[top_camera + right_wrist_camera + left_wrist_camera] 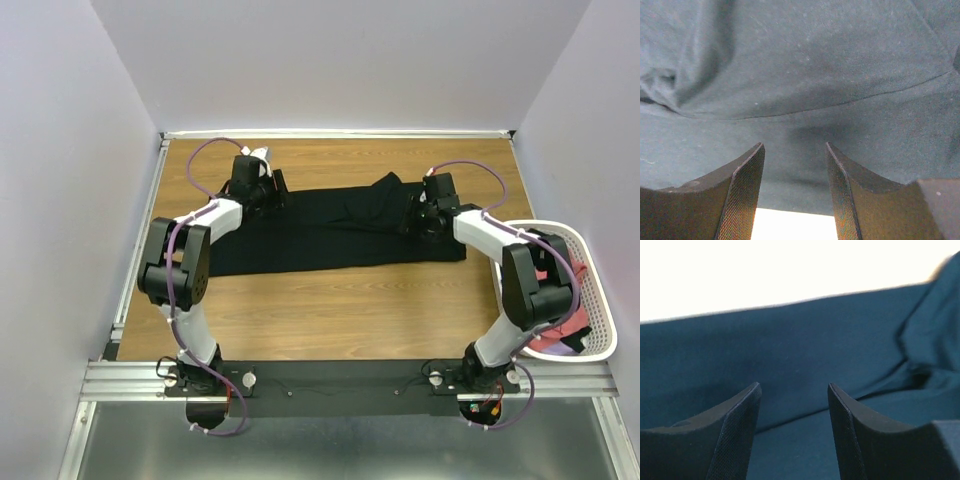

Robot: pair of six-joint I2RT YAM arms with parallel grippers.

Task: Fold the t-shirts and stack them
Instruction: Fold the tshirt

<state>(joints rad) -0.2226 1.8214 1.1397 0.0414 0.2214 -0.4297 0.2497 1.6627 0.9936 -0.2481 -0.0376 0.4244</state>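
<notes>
A large black t-shirt [330, 235] lies spread in a long folded band across the wooden table [330, 310], with a bunched hump near its upper right. My left gripper [272, 192] hovers over the shirt's upper left corner, and my right gripper [432, 215] over its upper right end. In the left wrist view the left gripper [794, 390] stands open just above the dark cloth [805, 350] with nothing between its fingers. The right gripper [795, 150] is open too, over the cloth's edge [805, 190]. Salmon-red t-shirts [560, 335] lie in the basket.
A white mesh basket [590, 300] stands at the table's right edge beside the right arm. White walls close in the back and sides. Bare wood shows in front of the shirt and along the back edge.
</notes>
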